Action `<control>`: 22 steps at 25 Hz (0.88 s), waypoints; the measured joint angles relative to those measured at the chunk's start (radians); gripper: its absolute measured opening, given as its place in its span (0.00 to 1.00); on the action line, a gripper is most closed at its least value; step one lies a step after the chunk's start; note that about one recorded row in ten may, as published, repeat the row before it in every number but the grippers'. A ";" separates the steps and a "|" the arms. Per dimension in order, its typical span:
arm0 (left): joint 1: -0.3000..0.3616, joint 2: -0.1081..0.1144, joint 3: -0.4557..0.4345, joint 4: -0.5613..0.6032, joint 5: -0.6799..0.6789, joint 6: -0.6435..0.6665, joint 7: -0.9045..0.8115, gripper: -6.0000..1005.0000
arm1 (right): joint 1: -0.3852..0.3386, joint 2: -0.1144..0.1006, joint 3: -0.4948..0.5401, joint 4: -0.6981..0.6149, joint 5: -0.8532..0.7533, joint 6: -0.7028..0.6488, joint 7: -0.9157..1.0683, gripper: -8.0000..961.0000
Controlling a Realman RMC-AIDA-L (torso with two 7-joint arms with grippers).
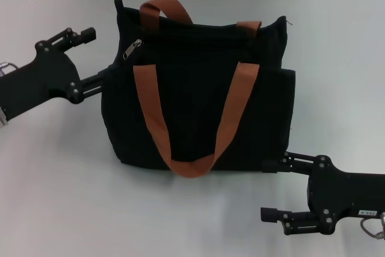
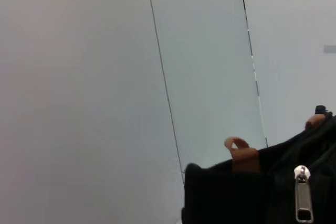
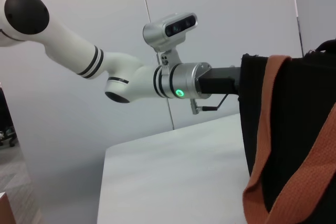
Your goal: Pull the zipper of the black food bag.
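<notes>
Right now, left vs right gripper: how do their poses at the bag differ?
The left gripper sits at the upper left side of the black food bag, near the zipper. The right gripper sits at its lower right corner, away from the zipper. Both look open, holding nothing.

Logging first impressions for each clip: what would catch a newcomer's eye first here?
The black food bag dominates mid-table, its orange-brown strap handles draped down the front. The silver zipper sits at its upper corner on the robot's left, near the left gripper, open against that side. The right gripper is open at the opposite lower corner.
</notes>
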 joint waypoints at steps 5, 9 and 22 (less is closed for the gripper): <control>-0.025 -0.003 -0.005 0.010 0.000 -0.006 0.020 0.72 | 0.001 0.002 0.000 0.000 0.000 -0.002 0.000 0.85; -0.030 -0.007 -0.020 0.016 -0.006 0.003 0.025 0.71 | 0.004 0.002 0.000 0.000 0.000 -0.001 0.000 0.85; -0.029 -0.021 0.009 0.031 0.003 0.036 0.131 0.63 | 0.006 0.004 0.000 0.005 0.000 0.007 -0.004 0.84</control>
